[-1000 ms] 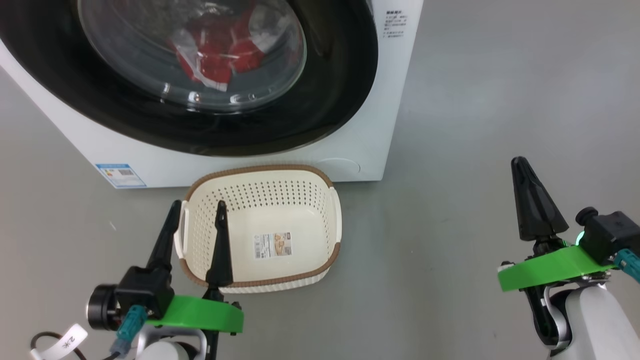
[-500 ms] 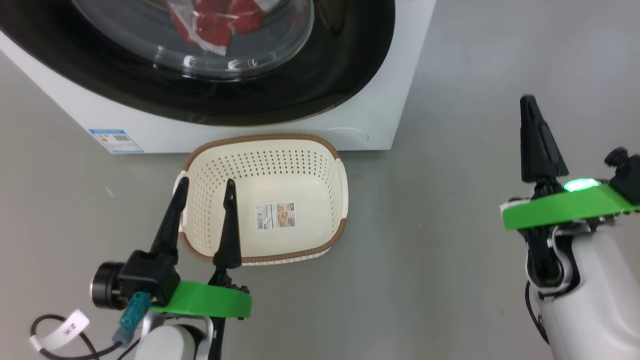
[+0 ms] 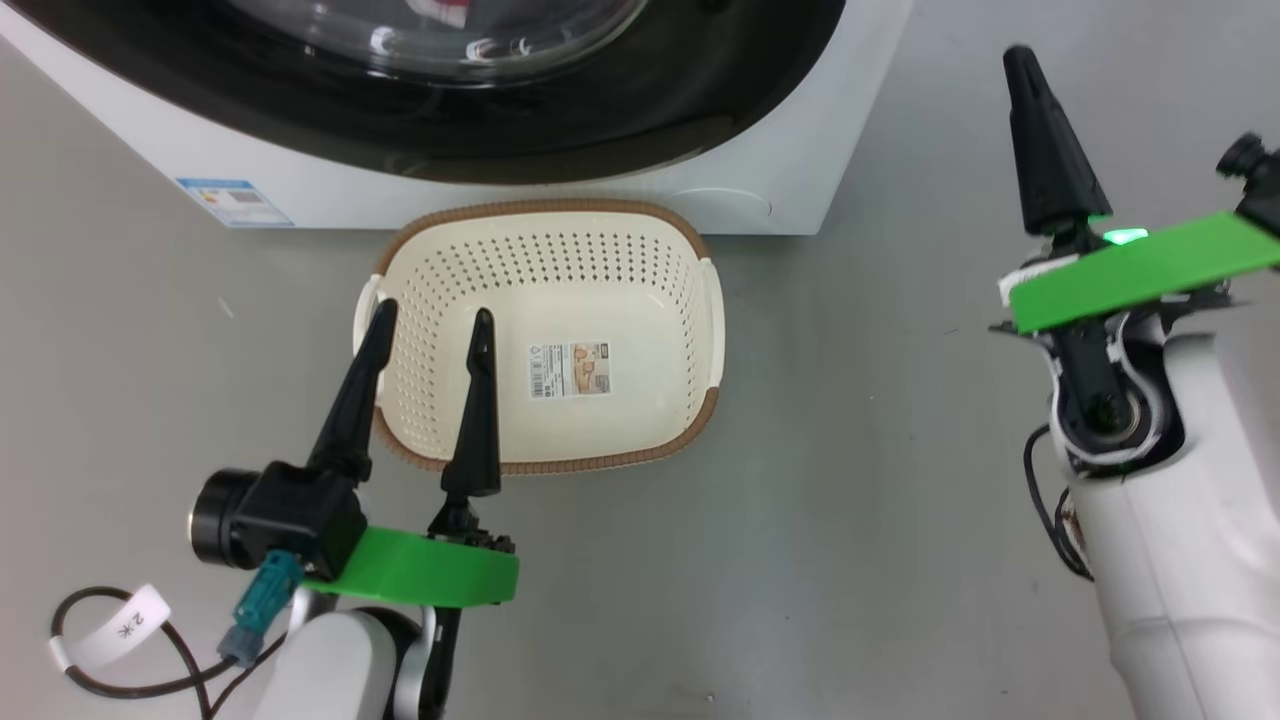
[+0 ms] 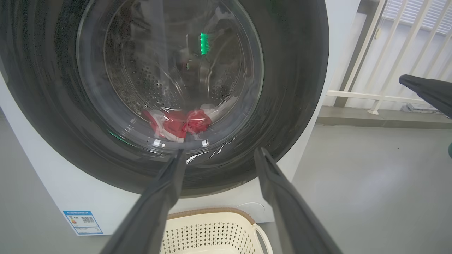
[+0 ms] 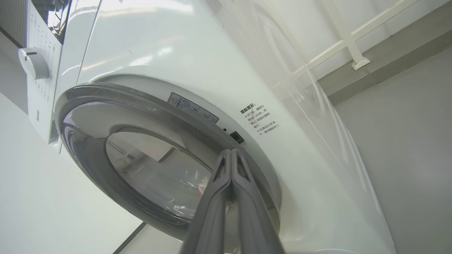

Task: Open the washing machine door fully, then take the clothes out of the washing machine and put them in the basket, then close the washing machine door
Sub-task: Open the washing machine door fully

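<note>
While I watch thru the head cam, the washing machine runs across the top of the frame, white body cut off by the upper edge. The washing machine door, glossy black rim w/ a clear glass bowl, stands ajar at the machine's front. A small blue label sits at the machine's lower left corner.

The basket stands on the grey floor at frame centre, just in front of the machine. It is cream, perforated, w/ a brown rim, and a paper sticker shows on its bottom.

The left gripper is at lower left. Its two dark fingers are spread wide w/ nothing between them. In this view the tips overlap the basket's left side; I can't tell their height above it.

The right gripper is at upper right, fingers pressed together into one point, gripping nothing, to the right of the machine.

Left wrist cam: the clothes, red w/ white, lie low in the drum behind the door glass, at frame centre. The spread fingers rise from the bottom edge toward the door's lower rim. The basket's back rim shows between them. A white railing is at upper right.

Right wrist cam: the closed tips sit in front of the door's rim at lower centre; I can't tell whether they touch it. A control knob is at upper left.
</note>
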Robot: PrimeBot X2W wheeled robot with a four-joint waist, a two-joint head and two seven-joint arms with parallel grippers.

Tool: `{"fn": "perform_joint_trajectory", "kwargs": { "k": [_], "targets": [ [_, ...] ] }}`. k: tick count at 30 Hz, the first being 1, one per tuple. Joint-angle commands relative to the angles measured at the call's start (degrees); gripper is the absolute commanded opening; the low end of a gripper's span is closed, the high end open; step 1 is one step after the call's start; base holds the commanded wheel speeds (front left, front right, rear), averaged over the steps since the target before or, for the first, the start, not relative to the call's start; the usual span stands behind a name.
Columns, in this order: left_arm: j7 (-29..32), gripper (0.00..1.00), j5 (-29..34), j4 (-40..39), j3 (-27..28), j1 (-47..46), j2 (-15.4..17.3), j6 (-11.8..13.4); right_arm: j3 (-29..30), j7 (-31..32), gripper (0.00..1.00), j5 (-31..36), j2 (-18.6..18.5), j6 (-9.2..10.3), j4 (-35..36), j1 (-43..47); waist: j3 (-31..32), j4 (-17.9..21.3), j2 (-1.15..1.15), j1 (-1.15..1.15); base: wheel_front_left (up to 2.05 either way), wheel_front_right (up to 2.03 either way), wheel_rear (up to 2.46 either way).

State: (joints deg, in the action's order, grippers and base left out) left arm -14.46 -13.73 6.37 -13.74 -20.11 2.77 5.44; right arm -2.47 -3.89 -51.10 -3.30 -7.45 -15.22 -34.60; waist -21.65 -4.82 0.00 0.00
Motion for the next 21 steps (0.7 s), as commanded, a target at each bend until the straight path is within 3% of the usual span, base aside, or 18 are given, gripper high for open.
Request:
{"fn": "perform_joint_trajectory", "kwargs": {
  "k": [1,11,21],
  "targets": [
    [-0.48,1.0,0.09,-1.5,1.46,-1.23,0.67,-0.35,-0.91,0.9,0.0,-2.04,0.42,-0.03,1.27,-2.2,-0.98,-0.58,0.0,0.0,0.0,0.0,0.0],
    [-0.52,1.0,0.26,-1.96,1.34,-2.17,0.63,-0.51,1.24,7.56,0.0,-12.19,0.42,-0.03,-2.39,-10.72,-3.63,-2.17,0.0,0.0,0.0,0.0,0.0],
    [-0.53,1.0,-1.22,-2.53,1.31,-3.18,0.46,-1.13,3.71,13.71,0.0,-13.51,0.42,-0.03,-8.91,-20.57,-6.9,-4.61,0.0,0.0,0.0,0.0,0.0]
  ]
}}
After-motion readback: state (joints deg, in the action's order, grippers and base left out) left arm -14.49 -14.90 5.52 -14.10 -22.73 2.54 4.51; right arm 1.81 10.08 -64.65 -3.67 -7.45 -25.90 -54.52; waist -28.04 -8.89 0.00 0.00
